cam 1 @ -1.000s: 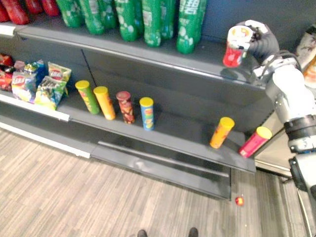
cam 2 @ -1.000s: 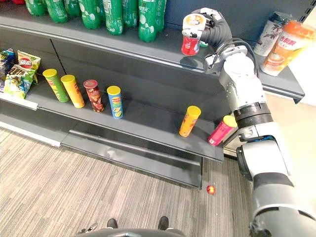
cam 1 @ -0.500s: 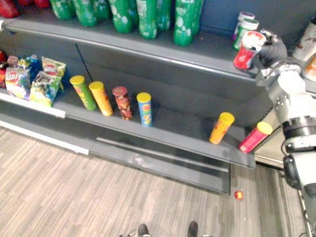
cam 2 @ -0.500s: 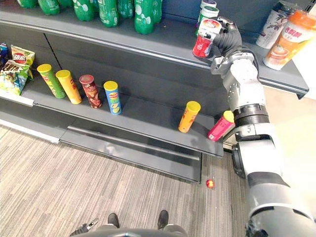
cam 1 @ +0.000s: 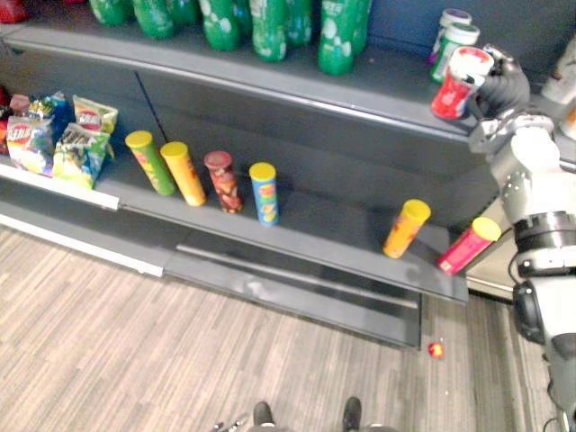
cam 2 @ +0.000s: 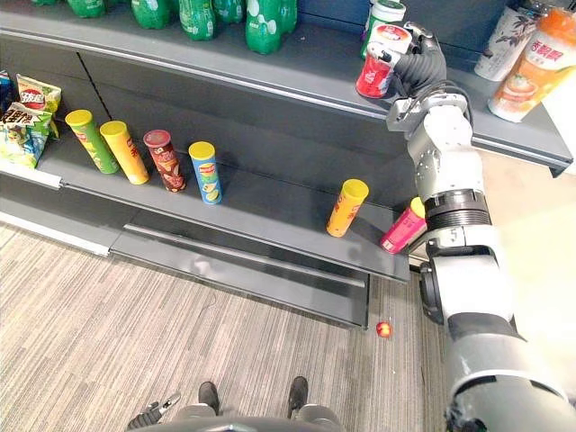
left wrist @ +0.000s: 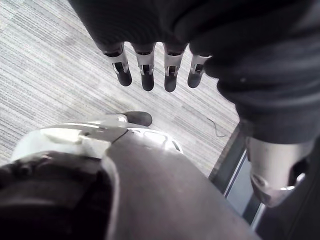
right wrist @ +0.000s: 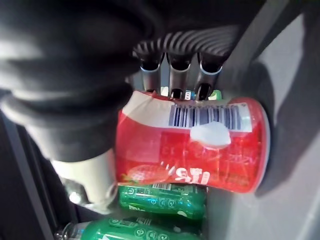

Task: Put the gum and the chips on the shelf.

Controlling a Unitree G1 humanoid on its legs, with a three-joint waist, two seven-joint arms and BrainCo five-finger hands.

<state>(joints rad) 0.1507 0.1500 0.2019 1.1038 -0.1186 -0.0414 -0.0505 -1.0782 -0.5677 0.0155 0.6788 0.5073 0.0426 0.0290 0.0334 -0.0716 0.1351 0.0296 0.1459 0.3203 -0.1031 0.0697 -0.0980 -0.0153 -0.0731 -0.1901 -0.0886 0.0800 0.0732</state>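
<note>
While the right hand (cam 2: 423,68) clasps the red gum canister (cam 2: 373,77) at the upper shelf (cam 2: 270,63), nearly placed, with chip tubes (cam 2: 207,171) seemingly shelved well below, the left wrist view shows the left hand (left wrist: 150,30) slack above the floor (left wrist: 50,75), and the right wrist view shows green bottles beyond the red canister.

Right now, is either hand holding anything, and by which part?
The right hand grips the red gum can round its side, between fingers and thumb. The left hand hangs open, holding nothing.
</note>
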